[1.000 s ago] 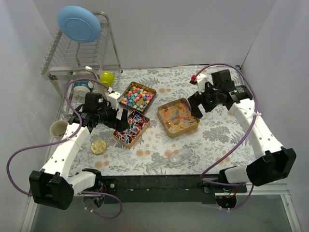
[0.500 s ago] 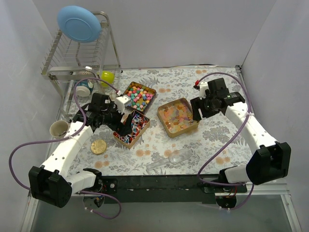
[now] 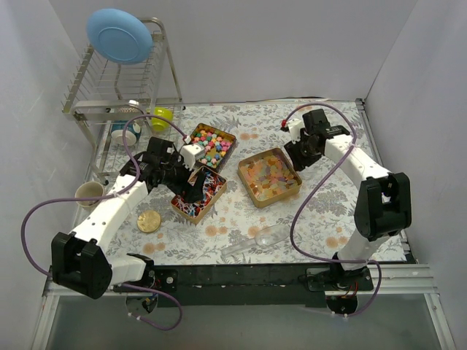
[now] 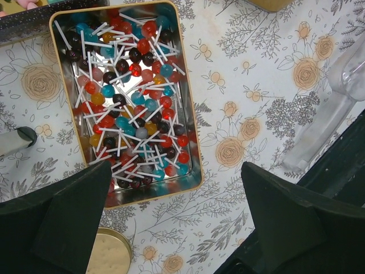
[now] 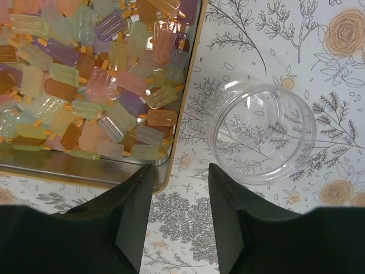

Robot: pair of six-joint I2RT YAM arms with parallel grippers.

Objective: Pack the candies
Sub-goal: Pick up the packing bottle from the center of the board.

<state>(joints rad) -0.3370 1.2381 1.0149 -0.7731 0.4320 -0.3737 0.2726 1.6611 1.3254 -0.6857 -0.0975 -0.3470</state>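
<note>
The candies lie in three open gold tins. Bright multicoloured lumps (image 3: 208,144) fill the back tin. Red, blue and dark lollipops with white sticks (image 4: 128,85) fill the tin (image 4: 154,191) under my left gripper (image 4: 177,211), which hangs above its near end, jaws wide open and empty. Translucent orange, yellow and pink gummies (image 5: 91,85) fill the tin (image 5: 68,165) to the left of my right gripper (image 5: 179,188). Its jaws stand narrowly apart over bare cloth with nothing between them, at that tin's right corner.
A clear round jar (image 5: 262,134) stands just right of the gummy tin. A round gold lid (image 3: 149,220) and a cup (image 3: 89,194) sit at the left. A clear plastic scoop (image 3: 257,239) lies near the front. A dish rack (image 3: 120,87) holds a blue plate (image 3: 119,35).
My right arm has swung inward and its jaws have narrowed from wide to a small gap. My left gripper has shifted right, further over the lollipop tin, still wide open.
</note>
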